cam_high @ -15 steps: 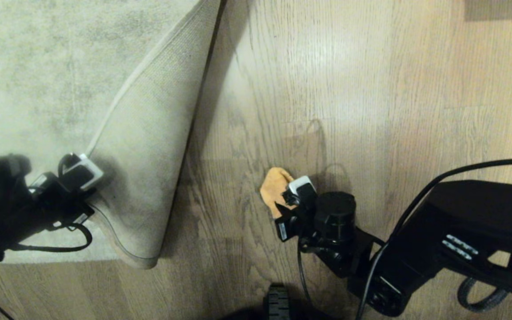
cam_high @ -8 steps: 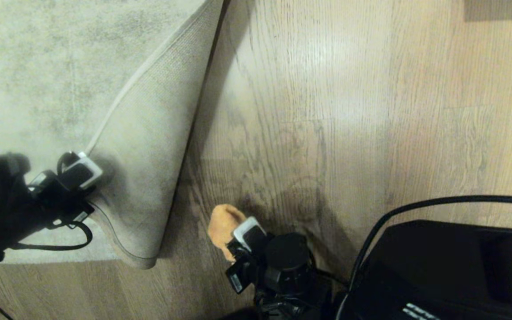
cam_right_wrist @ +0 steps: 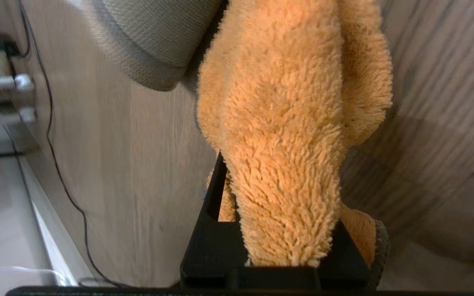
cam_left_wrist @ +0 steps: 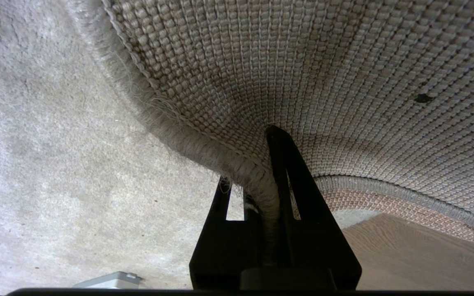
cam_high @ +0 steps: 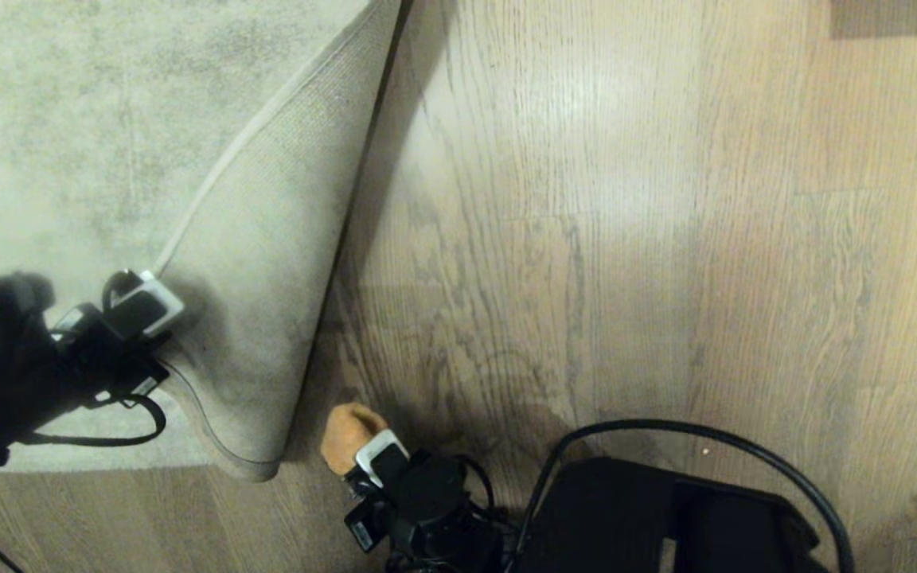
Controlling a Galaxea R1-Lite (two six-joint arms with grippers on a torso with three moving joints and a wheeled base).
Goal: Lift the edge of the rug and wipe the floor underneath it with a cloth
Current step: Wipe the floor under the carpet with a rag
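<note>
Rug corner folded back, cloth wiping the boards it covered.

My left end effector (cam_left_wrist: 268, 193) pinches the rug edge (cam_left_wrist: 257, 181) shut, holding its backing up so the floor (cam_high: 586, 239) stays bare. My right end effector (cam_high: 363, 465), clamped on the cloth (cam_high: 347, 434), has swept from well out on the floor to just beside the folded corner.

surface: floor (cam_high: 665, 239) | on it: rug (cam_high: 68, 119), corner folded back

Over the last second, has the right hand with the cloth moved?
Yes. The right hand carried the cloth down-left in the head view, close to the folded rug edge.
</note>
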